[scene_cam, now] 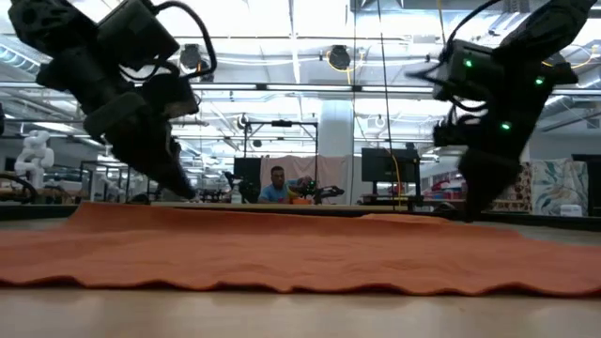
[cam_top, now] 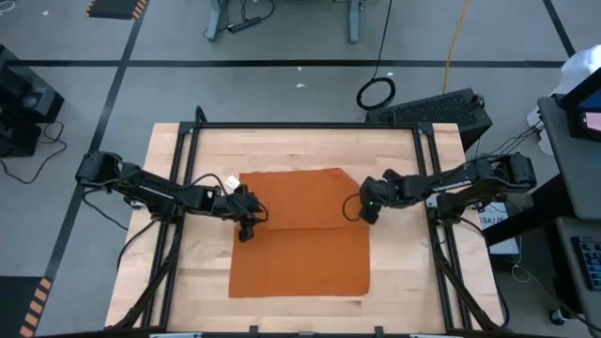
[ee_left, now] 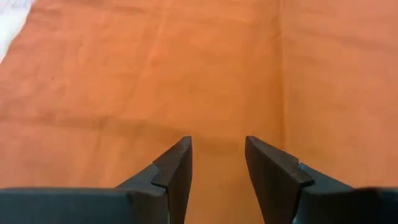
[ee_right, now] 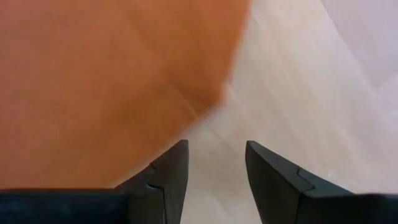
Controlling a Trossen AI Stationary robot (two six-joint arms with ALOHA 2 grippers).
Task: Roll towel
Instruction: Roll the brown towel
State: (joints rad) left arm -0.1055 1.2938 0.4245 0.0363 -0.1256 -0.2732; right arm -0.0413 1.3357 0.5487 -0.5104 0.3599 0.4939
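Towel rolling is barely starting: burnt-orange soft cloth towel point(cam_top: 302, 235) is lying flat on the wooden table point(cam_top: 169, 282), one fold, no roll.
Left hand point(cam_top: 248, 225) and right hand point(cam_top: 370, 210) are hovering at its opposite side edges, fingers parted, gripping nothing.

Rust-orange towel point(cam_top: 300, 235) flat on the table's middle, far part folded over itself.

A pale wooden worktop point(cam_top: 394, 272) stands on a grey floor point(cam_top: 282, 89) marked with dark lines. Beyond its far edge, a big hall with bright ceiling lights point(scene_cam: 340, 56), 1 seated person point(scene_cam: 277, 184), monitors point(scene_cam: 383, 165) and a white column point(scene_cam: 333, 141).
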